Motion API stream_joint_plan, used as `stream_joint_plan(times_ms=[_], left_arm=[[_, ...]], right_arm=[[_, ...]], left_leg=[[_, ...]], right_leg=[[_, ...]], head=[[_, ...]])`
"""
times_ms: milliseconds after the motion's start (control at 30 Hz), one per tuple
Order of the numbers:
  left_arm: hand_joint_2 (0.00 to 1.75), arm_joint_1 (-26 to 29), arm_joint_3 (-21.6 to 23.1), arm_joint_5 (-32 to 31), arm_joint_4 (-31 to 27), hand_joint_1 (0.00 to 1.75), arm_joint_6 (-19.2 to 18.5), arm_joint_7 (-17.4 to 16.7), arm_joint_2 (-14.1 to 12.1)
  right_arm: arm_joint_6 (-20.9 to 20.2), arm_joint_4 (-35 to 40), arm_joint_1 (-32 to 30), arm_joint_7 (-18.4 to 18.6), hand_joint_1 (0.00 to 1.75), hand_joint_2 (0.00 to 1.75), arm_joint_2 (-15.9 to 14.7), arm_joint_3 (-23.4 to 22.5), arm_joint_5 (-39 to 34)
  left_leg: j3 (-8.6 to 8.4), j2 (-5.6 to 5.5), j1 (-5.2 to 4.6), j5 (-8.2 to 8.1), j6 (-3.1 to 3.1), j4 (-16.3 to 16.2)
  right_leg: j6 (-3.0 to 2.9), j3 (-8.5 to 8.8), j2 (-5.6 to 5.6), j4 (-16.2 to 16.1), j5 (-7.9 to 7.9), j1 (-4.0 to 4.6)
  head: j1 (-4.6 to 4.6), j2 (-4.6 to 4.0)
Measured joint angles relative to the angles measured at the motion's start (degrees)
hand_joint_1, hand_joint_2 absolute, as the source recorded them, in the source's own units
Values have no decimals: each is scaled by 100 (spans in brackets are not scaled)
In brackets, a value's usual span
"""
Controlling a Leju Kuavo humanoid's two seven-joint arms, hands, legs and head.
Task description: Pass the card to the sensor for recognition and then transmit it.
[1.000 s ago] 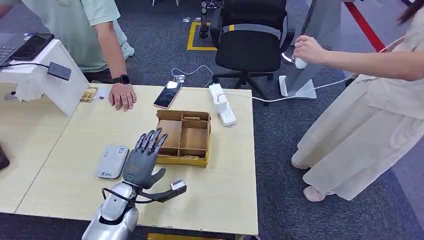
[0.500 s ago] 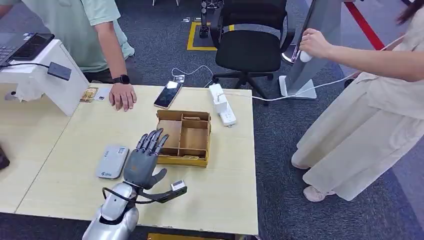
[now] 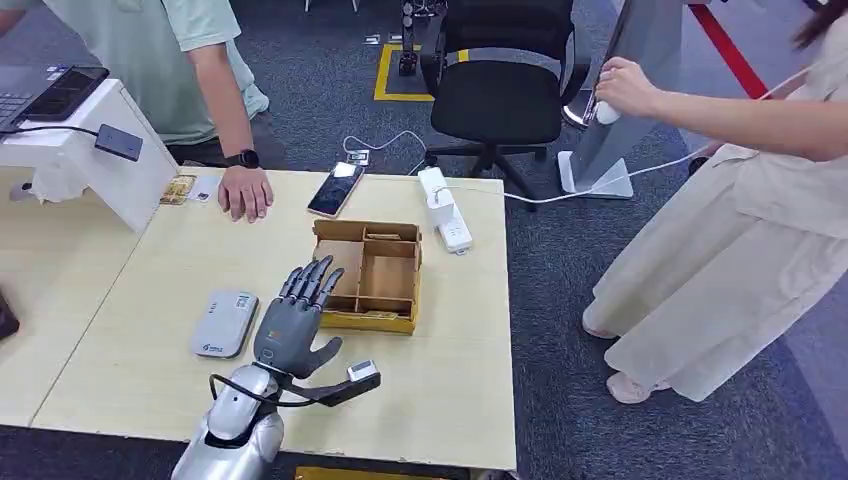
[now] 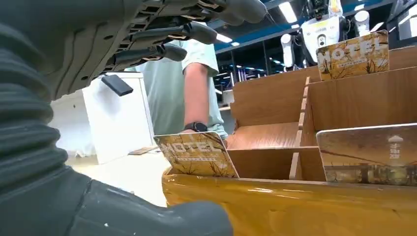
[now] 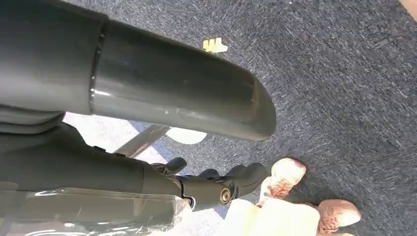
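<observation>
A card printed HOTEL leans in the near corner of the wooden box, just beyond the left hand's spread, empty fingers, untouched. The grey sensor lies beside that hand. The right hand hangs over carpet, fingers open.

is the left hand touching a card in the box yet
Apart: the left wrist view shows the left hand with fingers spread above the card in the box.
</observation>
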State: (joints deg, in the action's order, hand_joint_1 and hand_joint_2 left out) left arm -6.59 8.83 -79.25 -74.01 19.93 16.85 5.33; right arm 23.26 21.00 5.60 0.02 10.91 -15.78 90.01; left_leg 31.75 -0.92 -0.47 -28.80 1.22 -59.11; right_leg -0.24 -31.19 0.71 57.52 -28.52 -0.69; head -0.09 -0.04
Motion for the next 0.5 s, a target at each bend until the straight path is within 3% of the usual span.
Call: stream_joint_plan(times_ms=[500], left_arm=[[175, -32, 39, -39, 0, 0, 13, -22, -11]], right_arm=[[0, 0, 0, 0, 0, 0, 0, 9, 0]], left_leg=[[0, 0, 0, 0, 0, 0]], right_leg=[[0, 0, 0, 0, 0, 0]], head=[[0, -2]])
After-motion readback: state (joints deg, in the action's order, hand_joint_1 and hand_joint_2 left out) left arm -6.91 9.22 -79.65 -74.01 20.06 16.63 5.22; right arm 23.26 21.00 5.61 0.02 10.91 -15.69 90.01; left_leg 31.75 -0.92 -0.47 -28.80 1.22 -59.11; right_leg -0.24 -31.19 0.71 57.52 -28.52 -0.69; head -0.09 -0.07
